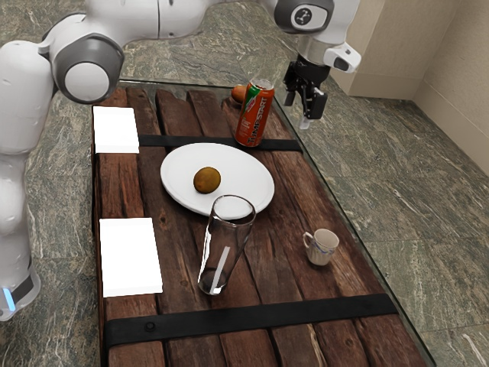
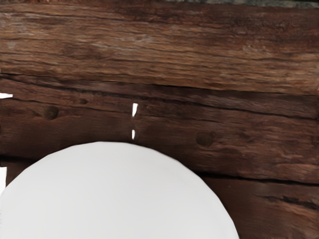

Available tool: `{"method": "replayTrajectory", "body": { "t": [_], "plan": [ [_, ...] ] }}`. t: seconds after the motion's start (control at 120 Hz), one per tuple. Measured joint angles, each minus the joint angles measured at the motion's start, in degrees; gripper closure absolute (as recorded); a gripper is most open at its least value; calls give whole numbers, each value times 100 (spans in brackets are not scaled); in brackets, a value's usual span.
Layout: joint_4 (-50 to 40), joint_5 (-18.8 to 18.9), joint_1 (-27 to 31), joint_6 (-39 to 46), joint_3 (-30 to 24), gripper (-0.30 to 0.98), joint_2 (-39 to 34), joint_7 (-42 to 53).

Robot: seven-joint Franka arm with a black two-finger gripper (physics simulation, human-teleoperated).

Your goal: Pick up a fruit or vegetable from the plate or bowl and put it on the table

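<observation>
Your exterior view looks from the side of the arm (image 1: 160, 17), raised above the table (image 1: 294, 348) and slanting down along its boards, with the floor (image 1: 428, 191) and a wall (image 1: 454, 53) beyond. It stands far enough back to take in the whole plate (image 1: 252, 170) and most of the tabletop, whose nearest end runs out of frame. Your wrist view looks down from the end of the arm, much closer, so you get part of the plate. Both views share the plate, some table boards and some floor.
</observation>
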Motion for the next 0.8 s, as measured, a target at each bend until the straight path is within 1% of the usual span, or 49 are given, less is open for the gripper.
{"method": "replayTrajectory", "body": {
  "t": [0.158,0.25,0.308,0.375,0.425,0.492,0.517,0.617,0.667,0.708,0.742,0.8],
  "plan": [
    [-2,-33,0,5,17,0,-12,90],
    [-32,-278,17,-9,310,0,-124,121],
    [-108,-398,6,-25,333,0,-165,111],
    [-221,-525,-10,-197,218,0,-248,-160],
    [-930,-634,-25,-295,194,0,-805,-460],
    [-2719,-759,-99,-153,310,0,-2046,-872],
    [-3264,-797,-101,-78,341,0,-2420,-1029],
    [-4816,-904,-3,276,388,0,-3524,-1653],
    [-5374,-929,12,589,404,0,-3791,-1933],
    [-5595,-918,20,862,410,0,-3835,-2159],
    [-5505,-867,23,1057,391,0,-3662,-2339],
    [-4974,-770,24,1332,376,0,-3022,-2626]
  ]
}}
